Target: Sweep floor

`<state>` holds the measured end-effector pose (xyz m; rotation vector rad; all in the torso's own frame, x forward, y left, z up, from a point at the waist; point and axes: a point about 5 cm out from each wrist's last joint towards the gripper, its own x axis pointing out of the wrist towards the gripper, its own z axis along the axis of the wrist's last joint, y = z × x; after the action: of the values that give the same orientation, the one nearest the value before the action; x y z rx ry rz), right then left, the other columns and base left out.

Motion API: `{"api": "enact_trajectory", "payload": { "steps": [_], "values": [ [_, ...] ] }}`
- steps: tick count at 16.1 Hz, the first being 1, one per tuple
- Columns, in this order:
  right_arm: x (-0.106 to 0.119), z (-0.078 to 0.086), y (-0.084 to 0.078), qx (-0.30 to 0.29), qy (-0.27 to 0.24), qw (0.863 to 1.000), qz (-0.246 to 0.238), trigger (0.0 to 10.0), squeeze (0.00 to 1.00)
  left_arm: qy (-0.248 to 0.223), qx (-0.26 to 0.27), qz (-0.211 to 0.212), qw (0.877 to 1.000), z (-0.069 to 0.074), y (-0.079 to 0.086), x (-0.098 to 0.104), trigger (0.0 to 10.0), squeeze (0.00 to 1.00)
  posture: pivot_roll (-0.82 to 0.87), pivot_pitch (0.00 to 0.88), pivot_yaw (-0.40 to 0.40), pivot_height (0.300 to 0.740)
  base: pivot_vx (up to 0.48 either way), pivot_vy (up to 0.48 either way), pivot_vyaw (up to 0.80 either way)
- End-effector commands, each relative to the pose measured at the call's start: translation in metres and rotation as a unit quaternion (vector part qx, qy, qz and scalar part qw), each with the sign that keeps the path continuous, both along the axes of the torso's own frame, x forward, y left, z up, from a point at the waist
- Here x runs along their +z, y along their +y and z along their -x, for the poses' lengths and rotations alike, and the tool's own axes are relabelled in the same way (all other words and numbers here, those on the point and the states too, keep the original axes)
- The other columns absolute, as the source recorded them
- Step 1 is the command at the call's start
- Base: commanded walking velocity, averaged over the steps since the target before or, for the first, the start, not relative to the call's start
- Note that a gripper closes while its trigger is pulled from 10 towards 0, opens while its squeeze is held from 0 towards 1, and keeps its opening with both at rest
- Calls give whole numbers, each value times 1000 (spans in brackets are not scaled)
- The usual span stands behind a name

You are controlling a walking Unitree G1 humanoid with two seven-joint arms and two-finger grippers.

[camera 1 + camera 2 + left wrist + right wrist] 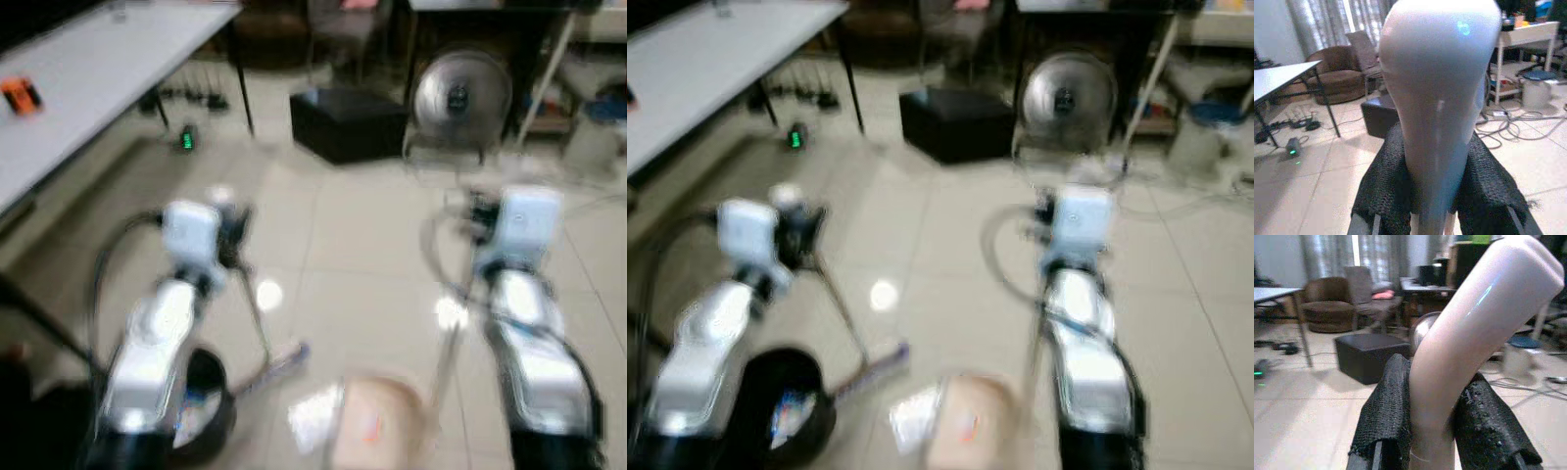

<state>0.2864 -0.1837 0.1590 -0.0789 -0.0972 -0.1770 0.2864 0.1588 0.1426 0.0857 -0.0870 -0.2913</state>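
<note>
On the pale tiled floor (pixel 353 264) nearest the robot lie a pinkish dustpan (pixel 377 416) and a scrap of white paper (pixel 315 413). The left gripper (pixel 1425 196) is clamped on a pale grey handle (pixel 1440 98); the right gripper (pixel 1437 431) clasps a pink handle (pixel 1474 342). Farther off stand a black box (pixel 348 122), a fan (pixel 460 98) and a white table (pixel 98 69)
</note>
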Motion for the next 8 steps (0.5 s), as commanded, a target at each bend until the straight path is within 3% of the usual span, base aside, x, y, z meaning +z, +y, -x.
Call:
{"api": "enact_trajectory", "payload": {
  "steps": [1,5,8],
  "values": [
    [10,0,5,8,-22,1000,-1,10000,0,-22,3,-32,999,0,5,8,10000,0,2,0,60,740,0,0,0],
    [8,1,6,8,-21,1000,-2,10000,0,-20,1,-34,999,2,3,5,10000,0,2,0,56,740,0,-480,0],
    [10,2,4,10,-23,1000,6,10000,0,-11,4,-9,1000,1,2,5,10000,0,0,0,52,740,0,0,0]
  ]
}}
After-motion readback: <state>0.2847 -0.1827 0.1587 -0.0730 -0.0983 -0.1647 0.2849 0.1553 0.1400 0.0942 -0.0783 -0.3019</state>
